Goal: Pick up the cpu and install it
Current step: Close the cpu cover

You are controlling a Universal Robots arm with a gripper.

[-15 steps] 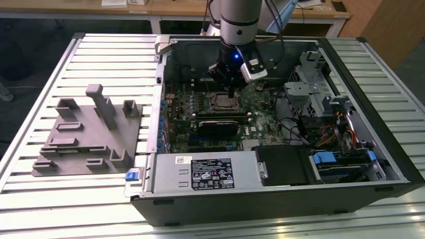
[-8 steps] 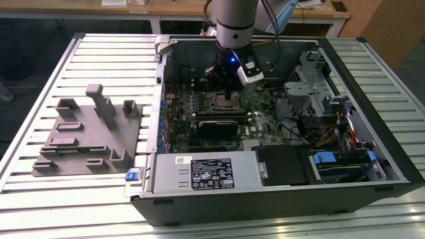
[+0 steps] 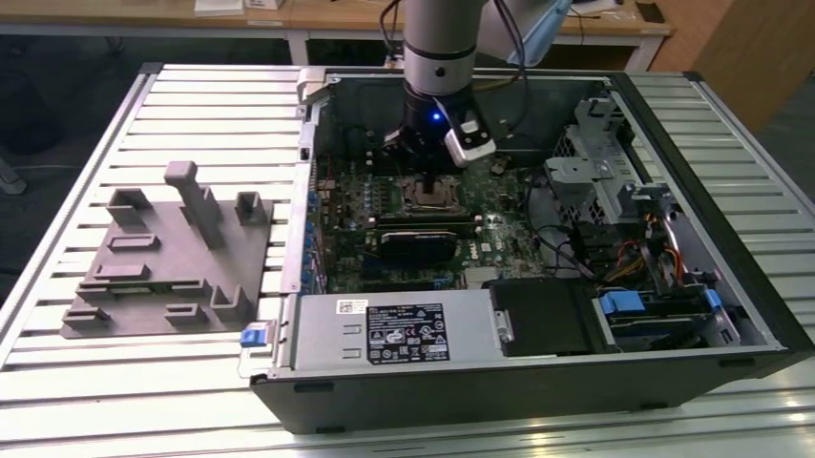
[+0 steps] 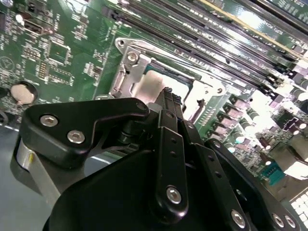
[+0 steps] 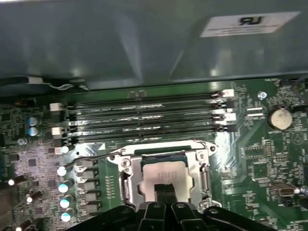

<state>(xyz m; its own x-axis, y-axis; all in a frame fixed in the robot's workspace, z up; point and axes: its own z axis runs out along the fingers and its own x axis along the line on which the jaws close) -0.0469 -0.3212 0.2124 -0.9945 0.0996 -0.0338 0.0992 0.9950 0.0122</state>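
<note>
End effector [image 5: 166, 188]: the two black fingers [image 5: 160, 192] were drawn together with barely a seam between them, clamped on nothing. Their tips were down at the cpu [image 5: 163, 172]; contact or a thin gap could not be told. In the second wrist view the end effector [image 4: 169, 94] stood against the near edge of the cpu's [image 4: 148, 89] pale top.

Cpu: lay flat inside the metal-framed socket [image 5: 206, 173], silvery face up, framed on all visible sides.

Just beyond the socket ran a bank of long dark memory slots [image 5: 144, 115], parallel, on the green motherboard [image 5: 255, 159]. A round coin cell [image 5: 279, 118] sat off to one side.

Exterior view: the arm reached straight down into the open computer case [image 3: 751, 315], the end effector [image 3: 427, 172] over the socket. A grey plastic fixture [image 3: 166, 258] with upright posts rested on the slatted tabletop [image 3: 191, 95], at the exterior view's left of the case, well apart from the arm.
</note>
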